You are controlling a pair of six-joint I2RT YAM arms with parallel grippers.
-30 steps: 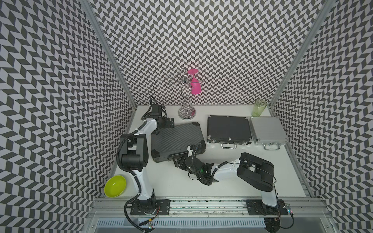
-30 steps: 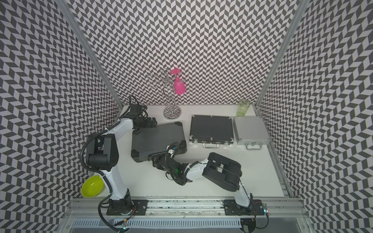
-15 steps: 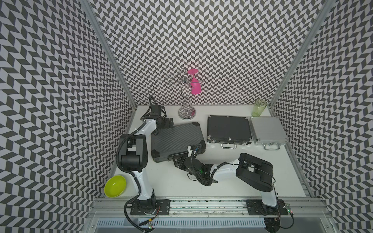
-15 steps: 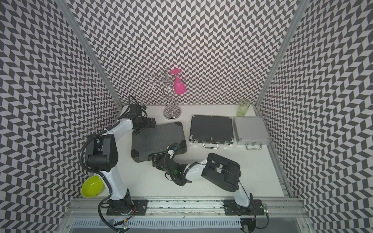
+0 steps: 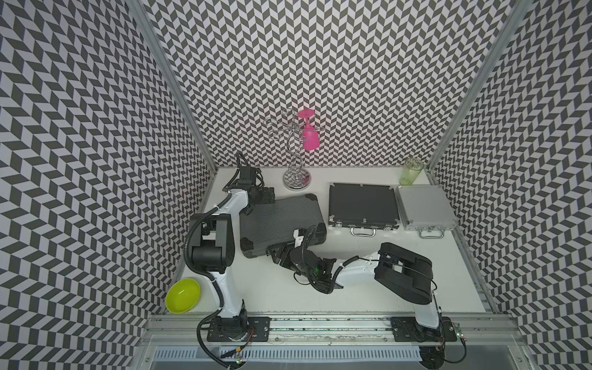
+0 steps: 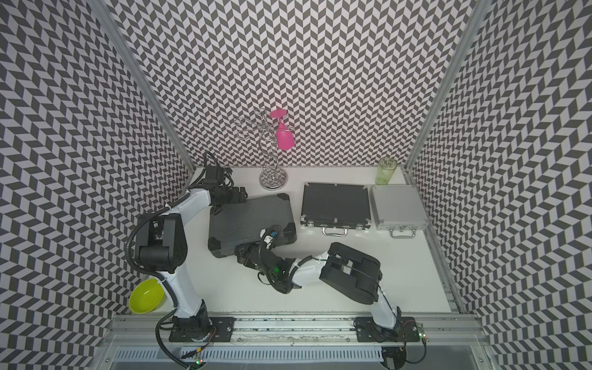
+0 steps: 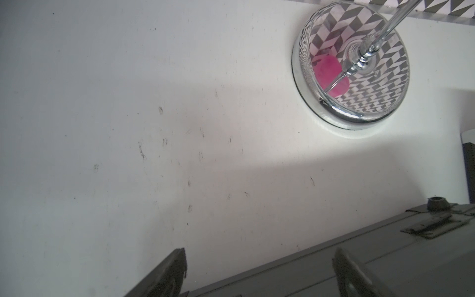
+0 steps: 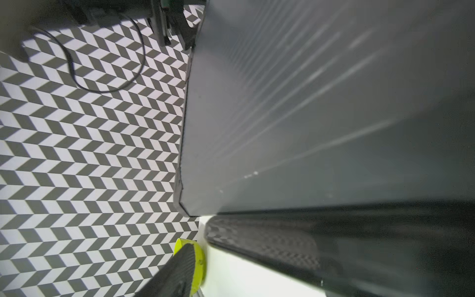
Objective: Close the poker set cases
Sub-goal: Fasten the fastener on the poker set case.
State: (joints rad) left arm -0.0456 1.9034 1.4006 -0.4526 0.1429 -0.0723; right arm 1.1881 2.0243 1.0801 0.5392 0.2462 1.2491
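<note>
Now, left pincer [image 5: 268,196]: gaping, gripping nothing.
Right pincer [image 5: 279,253]: gaping, empty.
Large ribbed dark-grey poker case [image 5: 282,221]: staying shut between them; task seemingly finishing.

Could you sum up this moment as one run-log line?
ribbed dark-grey case: lid down | flat black case: shut | small silver case: shut | left gripper, right gripper: jaws open

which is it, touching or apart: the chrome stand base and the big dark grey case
Apart. The left wrist view shows a stretch of bare white table between the chrome stand base and the dark-grey case.
</note>
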